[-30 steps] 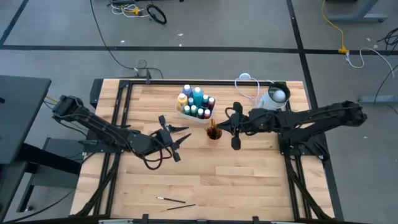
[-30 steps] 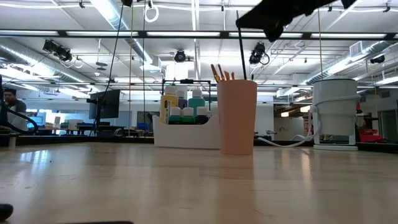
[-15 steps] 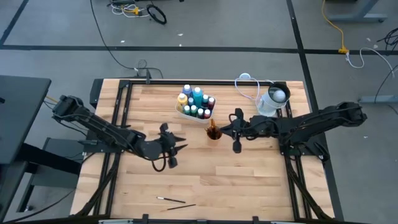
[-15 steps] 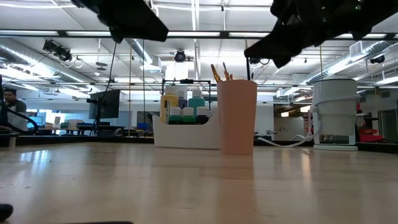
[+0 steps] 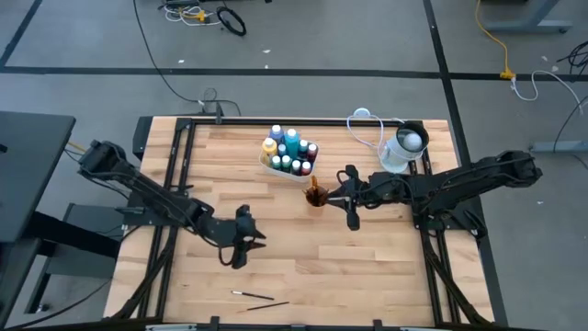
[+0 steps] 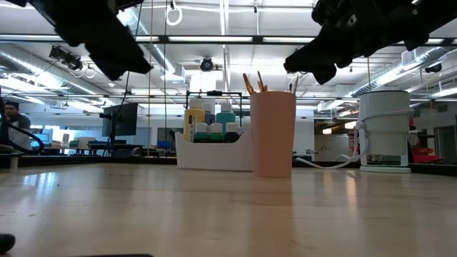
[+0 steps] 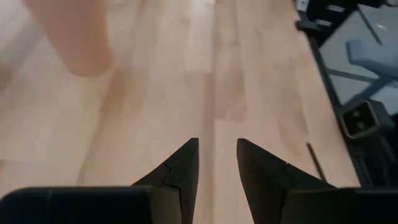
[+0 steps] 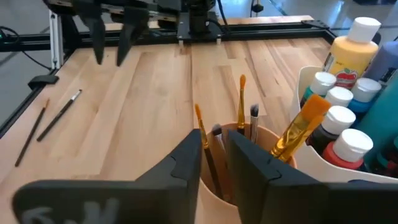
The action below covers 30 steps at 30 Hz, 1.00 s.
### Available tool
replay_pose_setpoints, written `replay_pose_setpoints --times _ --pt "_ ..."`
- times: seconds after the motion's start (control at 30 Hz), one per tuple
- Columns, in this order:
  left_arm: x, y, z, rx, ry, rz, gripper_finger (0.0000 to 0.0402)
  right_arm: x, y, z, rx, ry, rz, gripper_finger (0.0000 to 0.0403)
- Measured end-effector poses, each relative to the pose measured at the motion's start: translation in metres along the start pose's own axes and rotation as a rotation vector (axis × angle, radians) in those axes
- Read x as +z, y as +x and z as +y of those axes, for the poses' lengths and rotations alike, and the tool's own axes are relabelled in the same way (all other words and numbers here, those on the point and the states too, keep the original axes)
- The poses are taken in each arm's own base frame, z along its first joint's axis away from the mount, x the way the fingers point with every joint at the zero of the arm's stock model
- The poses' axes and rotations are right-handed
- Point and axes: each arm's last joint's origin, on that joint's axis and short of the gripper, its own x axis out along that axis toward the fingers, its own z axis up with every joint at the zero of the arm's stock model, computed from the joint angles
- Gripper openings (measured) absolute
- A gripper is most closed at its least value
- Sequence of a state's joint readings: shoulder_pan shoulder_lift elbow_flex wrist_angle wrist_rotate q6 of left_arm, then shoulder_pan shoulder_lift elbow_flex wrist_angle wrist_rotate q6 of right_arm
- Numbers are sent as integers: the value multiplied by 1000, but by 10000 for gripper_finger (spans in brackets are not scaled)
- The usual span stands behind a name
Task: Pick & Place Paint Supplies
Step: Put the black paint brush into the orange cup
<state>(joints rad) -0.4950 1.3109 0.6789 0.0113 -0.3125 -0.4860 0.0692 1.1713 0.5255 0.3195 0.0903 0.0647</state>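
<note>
A pink cup holds several brushes, beside a white tray of white-capped paint bottles. My right gripper hovers just over the cup's rim, open. A dark-handled brush stands in the cup in line with the gap between its fingers; I cannot tell whether they touch it. My left gripper is open over bare wood nearer the front edge, with nothing between its fingers. Two thin brushes lie flat near the front edge.
A white-and-grey round container with a cable stands at the back right. A black frame runs along the table's sides. Bare wood lies between the cup and the two loose brushes.
My left gripper has gone down and toward the table's near edge, tipping its fingers downward. My right gripper has sunk toward the cup. The dark brush that hung below it, reaching into the cup, now stands low in the cup, only its top above the rim.
</note>
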Motion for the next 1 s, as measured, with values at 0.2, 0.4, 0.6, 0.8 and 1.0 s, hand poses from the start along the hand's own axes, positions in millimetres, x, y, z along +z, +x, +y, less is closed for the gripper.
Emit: replay_pose_setpoints --times 0.2,0.4,0.6,0.8,1.0 --pt "-19 -4 -21 -74 103 39 116 1 0 0 1 1 -6 119" --pt "-51 1 -48 -130 169 130 116 7 0 0 6 -15 -74 139" --pt "-72 4 -65 -162 63 168 116 8 0 2 14 16 -86 133" --pt "-94 6 -77 -174 23 229 116 6 -1 7 35 32 -62 122" --pt "-105 0 -82 -162 -5 255 116 3 -1 15 68 19 -47 109"
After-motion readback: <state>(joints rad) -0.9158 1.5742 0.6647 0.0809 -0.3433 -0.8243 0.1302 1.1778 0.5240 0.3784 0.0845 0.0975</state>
